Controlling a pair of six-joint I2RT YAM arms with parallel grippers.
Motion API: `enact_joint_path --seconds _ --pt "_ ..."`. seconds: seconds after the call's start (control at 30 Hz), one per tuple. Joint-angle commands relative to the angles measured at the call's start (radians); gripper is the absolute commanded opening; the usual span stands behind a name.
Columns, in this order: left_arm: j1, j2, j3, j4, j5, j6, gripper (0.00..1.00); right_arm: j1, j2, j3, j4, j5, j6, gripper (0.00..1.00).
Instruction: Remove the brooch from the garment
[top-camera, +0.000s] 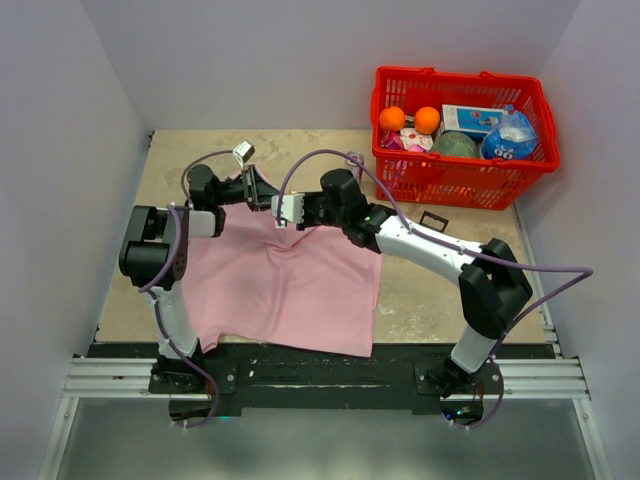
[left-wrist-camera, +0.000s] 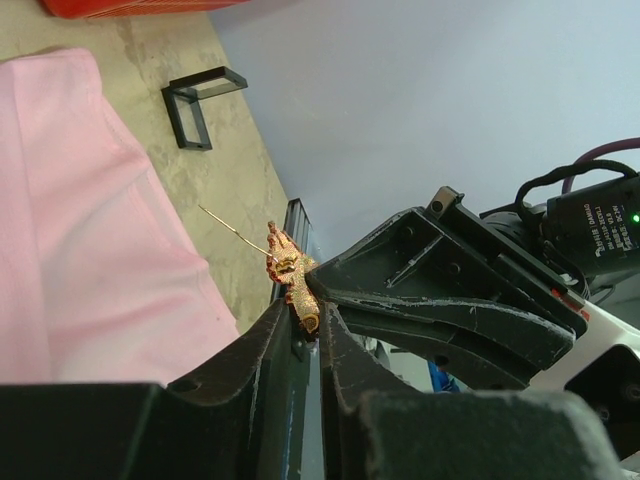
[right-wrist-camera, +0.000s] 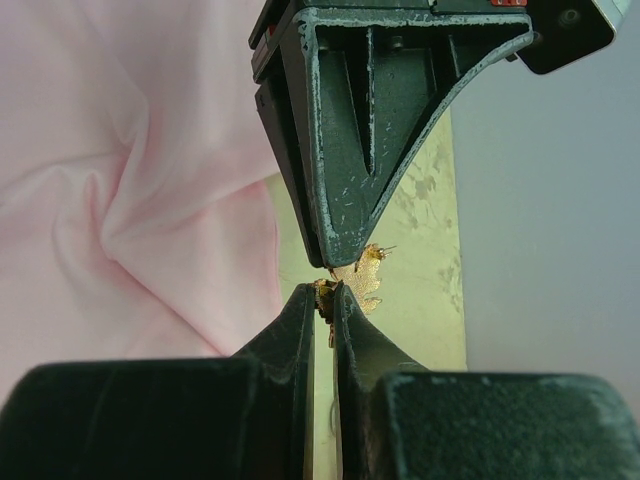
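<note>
Left gripper (left-wrist-camera: 308, 325) and right gripper (right-wrist-camera: 327, 292) both pinch the brooch (left-wrist-camera: 288, 270) beside the garment (left-wrist-camera: 80, 250); release one slowly, avoiding a tug.

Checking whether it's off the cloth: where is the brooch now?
Both wrist views show the brooch gripped by the left hand and right hand, tip to tip, clear of the garment, above its far edge.
</note>
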Motion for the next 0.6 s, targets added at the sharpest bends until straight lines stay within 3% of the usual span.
enact_joint_path --seconds 0.0,0.13,0.23,0.33,0.57 --pt "-0.003 0.008 0.040 0.038 0.010 0.013 0.15 0.006 0.009 0.044 0.025 -0.025 -0.011 0.00" --pt "-0.002 0.014 0.041 0.053 0.009 0.002 0.02 0.005 0.017 0.053 0.016 -0.033 -0.014 0.00" --pt "-0.003 0.029 0.047 0.061 0.001 0.005 0.00 0.005 0.038 0.082 -0.020 -0.065 -0.028 0.00" --pt "-0.003 0.037 0.067 0.017 0.004 0.053 0.00 0.002 0.076 0.165 -0.168 -0.119 -0.039 0.17" --pt "-0.003 0.014 0.069 -0.092 0.001 0.165 0.00 -0.050 0.057 0.245 -0.308 -0.154 0.032 0.37"
